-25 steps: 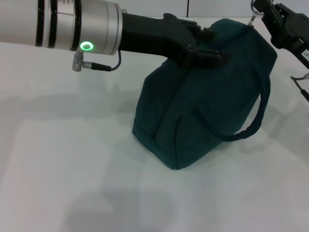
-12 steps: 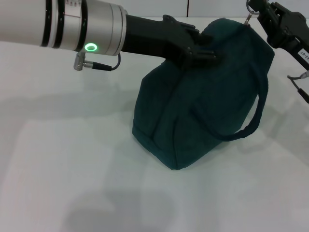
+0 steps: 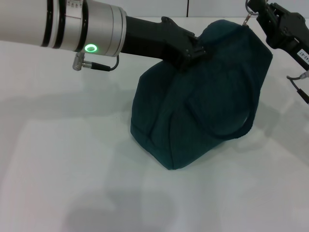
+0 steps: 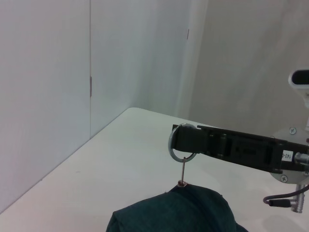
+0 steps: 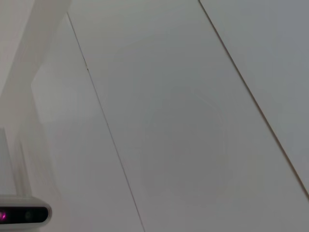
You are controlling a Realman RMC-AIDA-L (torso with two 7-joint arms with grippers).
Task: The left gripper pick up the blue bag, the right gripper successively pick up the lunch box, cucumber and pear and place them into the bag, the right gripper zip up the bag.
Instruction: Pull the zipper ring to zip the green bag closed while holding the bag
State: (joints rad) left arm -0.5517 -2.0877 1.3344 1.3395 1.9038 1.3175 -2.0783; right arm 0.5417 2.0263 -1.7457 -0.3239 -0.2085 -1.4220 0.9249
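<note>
The blue bag (image 3: 203,111) stands on the white table, its top shut, one loop handle (image 3: 241,130) lying against its side. My left gripper (image 3: 194,51) reaches in from the left and is closing on the fabric at the bag's top. My right gripper (image 3: 255,11) is at the bag's far top corner, shut on the metal ring zip pull (image 3: 248,9). The left wrist view shows that right gripper (image 4: 182,141) holding the ring (image 4: 170,145) just above the bag's top (image 4: 174,215). The lunch box, cucumber and pear are out of view.
The white table (image 3: 72,159) stretches to the front and left of the bag. A pale wall stands behind it (image 4: 135,58). The right arm's cables (image 3: 299,87) hang at the right edge. The right wrist view shows only pale wall panels.
My left gripper has barely moved. The bag's loop handle has dropped in against its side. The right gripper has barely moved.
</note>
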